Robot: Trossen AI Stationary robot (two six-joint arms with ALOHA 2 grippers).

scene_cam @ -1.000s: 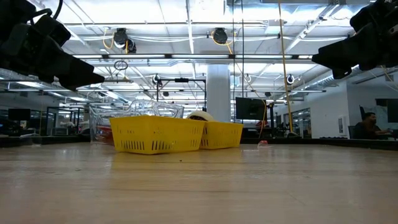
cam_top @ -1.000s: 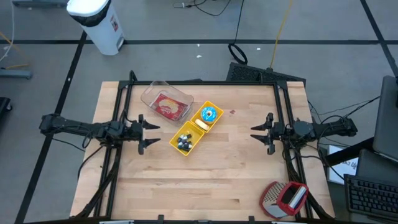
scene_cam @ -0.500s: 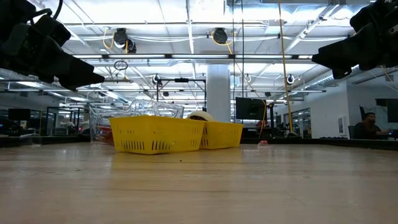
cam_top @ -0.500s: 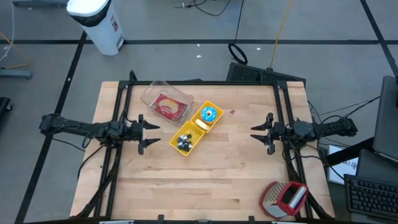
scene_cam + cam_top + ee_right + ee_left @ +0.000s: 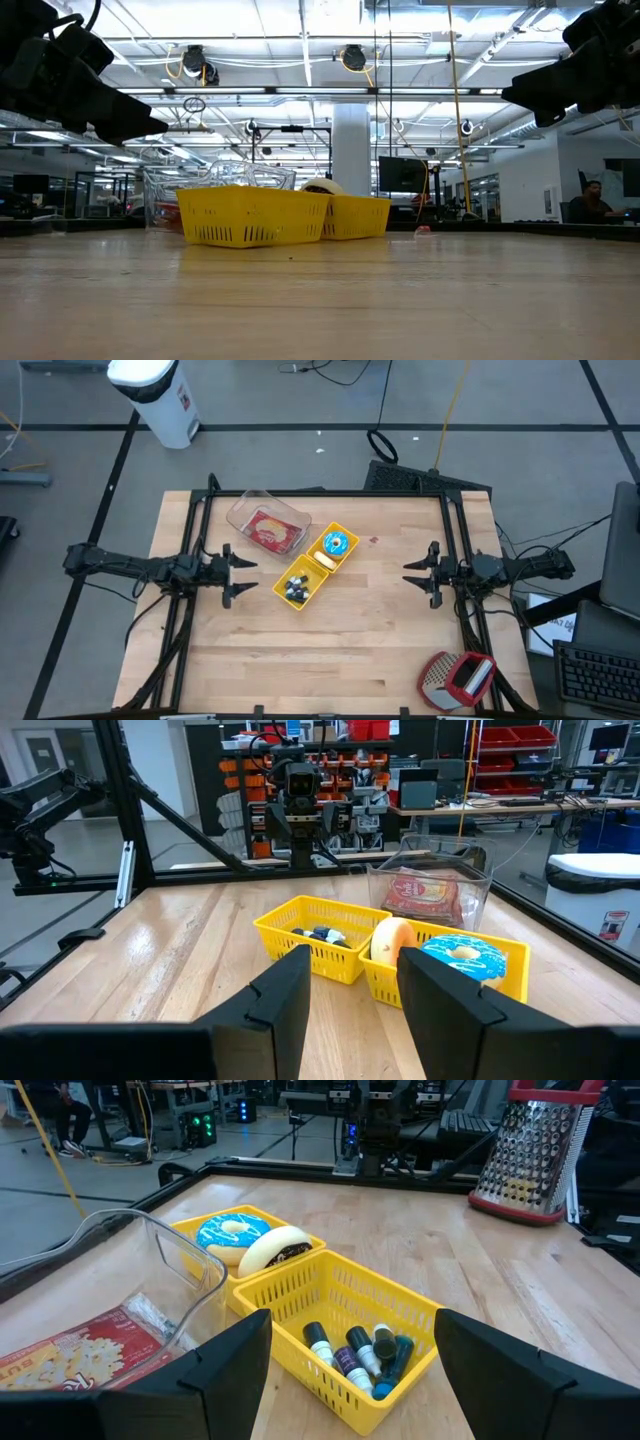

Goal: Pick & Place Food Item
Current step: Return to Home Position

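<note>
Two yellow baskets stand side by side mid-table. The farther one (image 5: 338, 560) holds a blue-frosted donut (image 5: 232, 1235) and a pale donut (image 5: 275, 1248); the nearer one (image 5: 283, 573) holds small bottles (image 5: 355, 1355). A clear container (image 5: 240, 512) with a red snack bag (image 5: 270, 530) stands at the far left. My left gripper (image 5: 243, 578) hovers open at the table's left, pointing level at the baskets, which lie ahead between its fingers (image 5: 225, 1370). My right gripper (image 5: 408, 574) hovers open at the right, facing the baskets, with a narrower gap (image 5: 355, 970).
A metal grater with a red handle (image 5: 455, 678) lies near the table's front right corner. Black frame rails run along the table's left and right sides (image 5: 190, 520). Bare wood spreads across the near half of the table (image 5: 320, 650).
</note>
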